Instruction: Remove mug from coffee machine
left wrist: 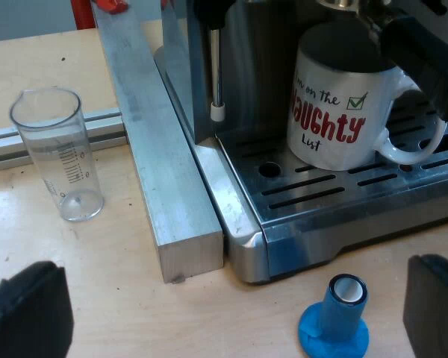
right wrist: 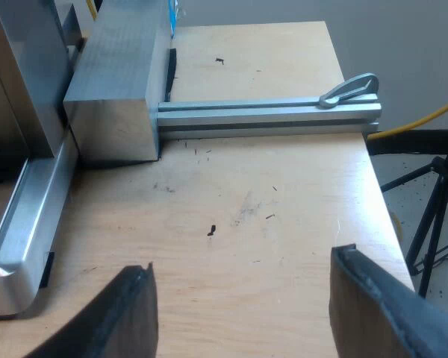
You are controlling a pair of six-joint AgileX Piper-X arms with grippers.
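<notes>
Your glossy white mug (left wrist: 336,112) sits on the slotted steel drip tray (left wrist: 321,195); your left claw (left wrist: 224,324) and right claw (right wrist: 246,313) gape, released.

Mug (left wrist: 334,112): white, black and red lettering, green tick. Tamper (left wrist: 336,319): blue. Glass (left wrist: 56,153): clear, black scale marks. Machine (left wrist: 343,227): brushed silver. Worktop (right wrist: 261,209): pale wood, small dark specks.

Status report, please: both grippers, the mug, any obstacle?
Left gripper open, facing machine. Right gripper open over table. Mug upright on drip tray, untouched. Blue tamper at machine's front; dark handle beside mug.
</notes>
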